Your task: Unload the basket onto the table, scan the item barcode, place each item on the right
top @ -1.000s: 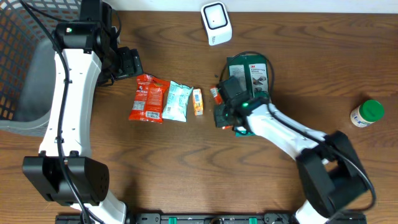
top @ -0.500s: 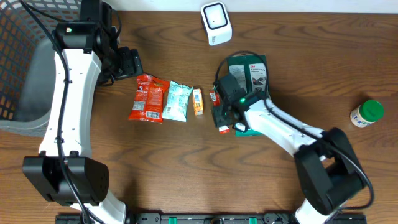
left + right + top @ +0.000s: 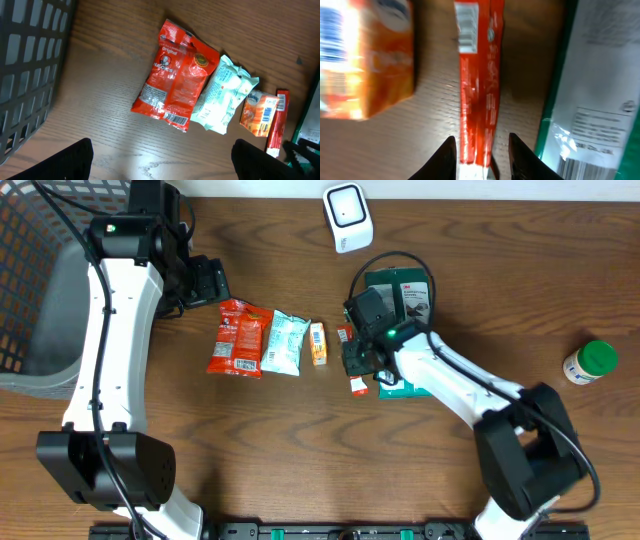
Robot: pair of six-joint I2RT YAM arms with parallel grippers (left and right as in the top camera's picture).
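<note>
A slim red stick packet (image 3: 479, 90) lies on the wooden table between a small orange box (image 3: 375, 60) and a green 3M package (image 3: 590, 100). My right gripper (image 3: 482, 160) is open and straddles the packet's near end, a thin gap on each side. Overhead, my right gripper (image 3: 357, 360) covers the stick's middle, and the stick's ends (image 3: 356, 386) stick out. The white scanner (image 3: 347, 217) stands at the back. My left gripper (image 3: 162, 167) hangs open over bare wood, near the red snack bag (image 3: 175, 75).
A teal-white packet (image 3: 285, 342) lies between the red bag (image 3: 238, 338) and the orange box (image 3: 318, 343). A dark mesh basket (image 3: 30, 270) fills the left edge. A green-capped bottle (image 3: 590, 362) stands far right.
My right gripper has shifted a little left and back, still over the red stick. The stick's near end now shows. The left arm has not moved.
</note>
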